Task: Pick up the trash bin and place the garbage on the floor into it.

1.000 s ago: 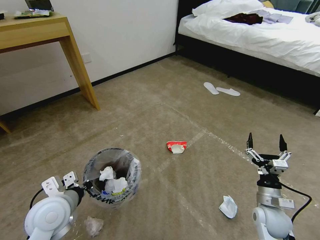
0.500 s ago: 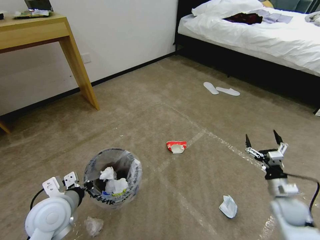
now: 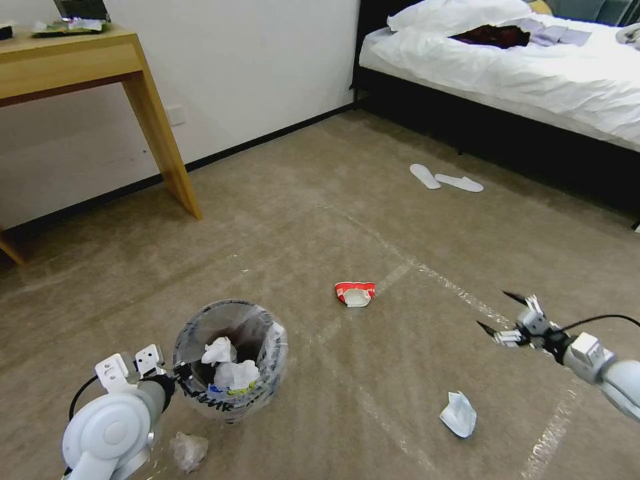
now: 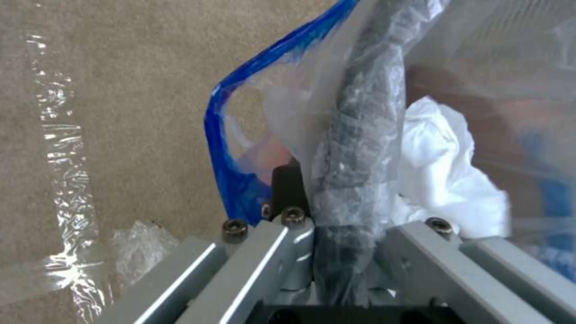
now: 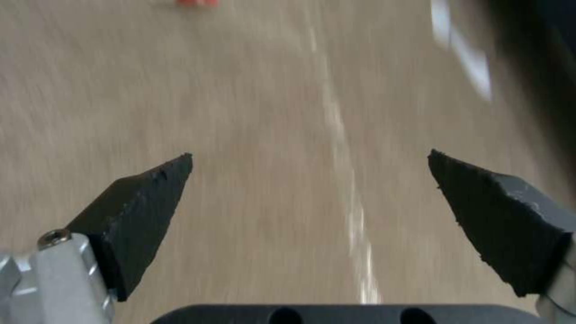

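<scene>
head view: the left end effector (image 3: 175, 379) is clenched on the near rim of the trash bin (image 3: 231, 360), which sits low at the robot's left with white tissues inside, while the right end effector (image 3: 505, 315), fingers spread and holding nothing, reaches out level above the floor (image 3: 300, 220); a white paper wad (image 3: 458, 414) lies below and nearer than it, a crushed red-white bowl (image 3: 355, 293) sits well ahead between the arms, and a crumpled clear wrapper (image 3: 187, 451) rests just beside the bin. left wrist view: the rim and bag (image 4: 354, 135) are pinched between the closed fingers. right wrist view: both black fingertips (image 5: 144, 198) stand wide over bare carpet. the pick would go best by centring the open fingers over one piece before descending.
</scene>
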